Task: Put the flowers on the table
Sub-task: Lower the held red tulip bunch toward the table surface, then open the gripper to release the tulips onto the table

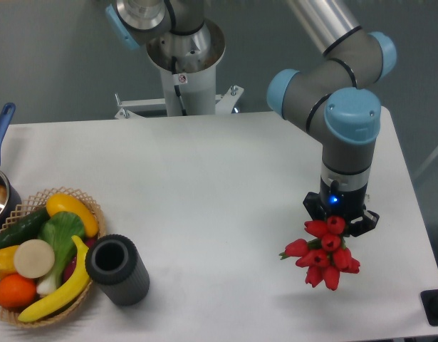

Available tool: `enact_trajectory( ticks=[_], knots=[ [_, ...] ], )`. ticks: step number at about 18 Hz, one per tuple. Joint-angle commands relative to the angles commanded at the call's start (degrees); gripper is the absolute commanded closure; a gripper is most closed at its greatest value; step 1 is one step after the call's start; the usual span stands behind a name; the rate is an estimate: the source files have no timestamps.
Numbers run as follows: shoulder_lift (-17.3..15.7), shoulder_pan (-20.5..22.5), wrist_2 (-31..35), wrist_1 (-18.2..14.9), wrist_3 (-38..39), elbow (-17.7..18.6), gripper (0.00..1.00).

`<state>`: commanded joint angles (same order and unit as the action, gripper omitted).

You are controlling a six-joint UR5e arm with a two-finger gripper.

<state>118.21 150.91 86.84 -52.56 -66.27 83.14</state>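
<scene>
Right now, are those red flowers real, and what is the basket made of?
The flowers look fake, maybe plastic or cloth: every bud is the same even, bright red. I can't be sure. The basket looks like woven wicker: tan strands crisscross along its rim.

Bare table [226,185] between cylinder [117,269] and flowers [324,254].

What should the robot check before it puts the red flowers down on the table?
1. Flowers at the hand: ok, bunched right under it.
2. Grip firm: cannot tell, the blooms hide the fingers.
3. White table bare beneath the flowers: ok.
4. Grey cylinder and fruit basket out of the way: ok, far on the other side.
5. Flowers already touching the table: cannot tell.
6. Table edge near: ok, but close.
</scene>
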Motion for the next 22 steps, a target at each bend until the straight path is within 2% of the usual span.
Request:
enact_trajectory(
  ticks=[9, 15, 17, 18, 19, 20, 22],
  knots=[
    [2.3, -1.0, 0.3, -0.1, 0.3, 0.1, 0.76],
    [5.3, -3.2, 0.4, 0.0, 1.8, 0.0, 0.61],
    [5.3, -3.2, 0.4, 0.0, 2.4, -0.1, 0.49],
    [5.3, -3.3, 0.3, 0.0, 2.8, -0.2, 0.33],
    [5.3, -3.3, 0.2, 0.1, 3.3, -0.2, 0.06],
    [5.3, -3.3, 0.2, 0.1, 3.9, -0.2, 0.0],
    [5.2, -3.3, 0.1, 0.2, 4.8, -0.1, 0.0]
  ],
)
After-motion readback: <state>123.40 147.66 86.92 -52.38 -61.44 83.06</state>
